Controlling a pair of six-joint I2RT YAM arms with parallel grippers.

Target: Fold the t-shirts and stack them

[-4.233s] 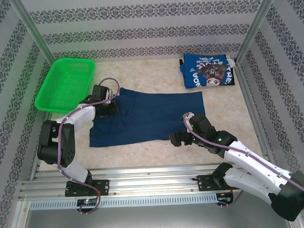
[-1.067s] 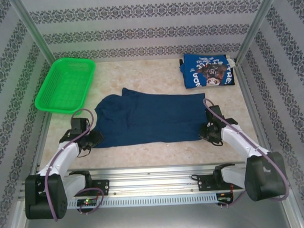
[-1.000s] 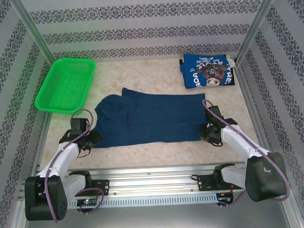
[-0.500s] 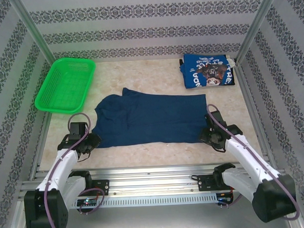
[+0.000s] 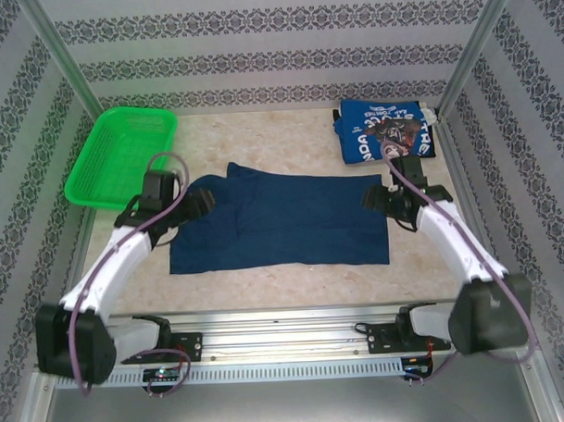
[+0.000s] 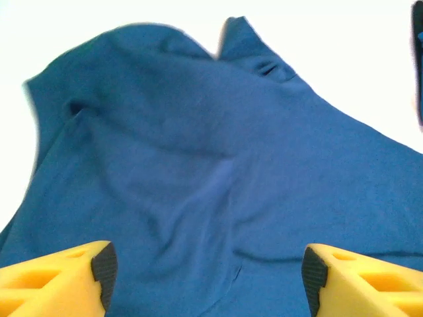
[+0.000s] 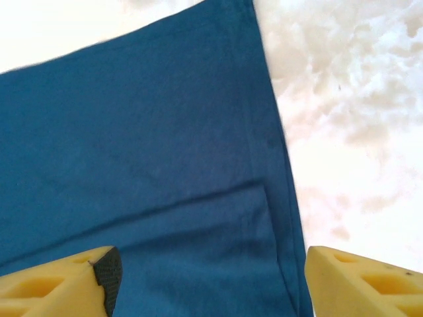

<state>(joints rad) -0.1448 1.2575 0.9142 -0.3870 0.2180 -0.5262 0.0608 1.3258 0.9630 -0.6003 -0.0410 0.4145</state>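
My left gripper [image 5: 202, 198] and right gripper [image 5: 373, 199] gape wide, holding nothing.
They hover over the far corners of the navy shirt [image 5: 283, 231], spread on the desk [image 5: 261, 138] and only part-folded, I judge; the blue shirt [image 5: 387, 131] lies folded far right, so more folding and stacking remain.

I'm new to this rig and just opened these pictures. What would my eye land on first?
A dark navy cloth t-shirt lies spread across the middle of the table, the left gripper and right gripper over its left and right ends, jaws open. Next come the bright green plastic mesh basket far left and a folded brighter blue printed t-shirt far right.
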